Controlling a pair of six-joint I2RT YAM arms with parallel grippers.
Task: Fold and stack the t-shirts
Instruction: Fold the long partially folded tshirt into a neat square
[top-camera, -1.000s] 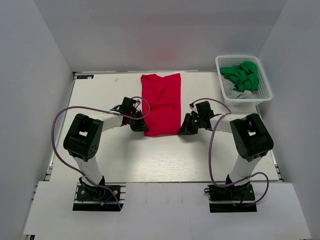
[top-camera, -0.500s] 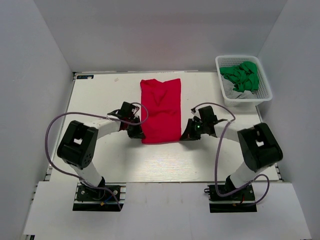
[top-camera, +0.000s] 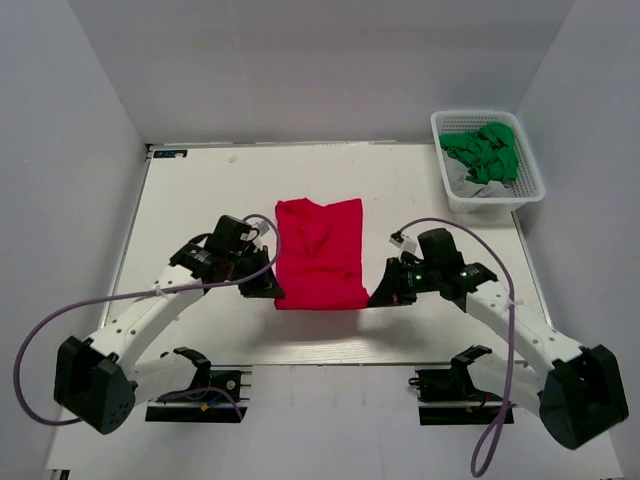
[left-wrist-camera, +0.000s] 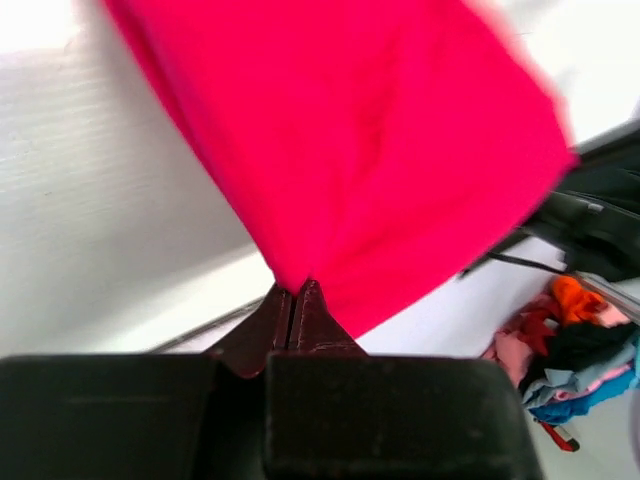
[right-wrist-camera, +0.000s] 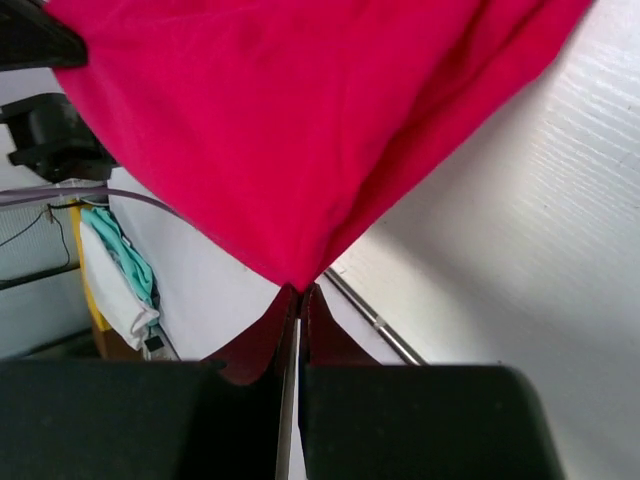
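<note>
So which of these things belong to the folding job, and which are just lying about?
Job: t-shirt; left gripper and right gripper, each shut on a near corner of it.
Lying about: basket at the far right; green cloth inside it.

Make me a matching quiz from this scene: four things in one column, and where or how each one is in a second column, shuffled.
Things:
1. red t-shirt
2. green clothes
3. white basket
4. left claw

States:
A. piled in the basket
B. shut on the shirt's near left corner
C. at the far right corner of the table
D. mid-table, pinched at both near corners

Pairs: 1-D, 2-A, 3-C, 4-B
</note>
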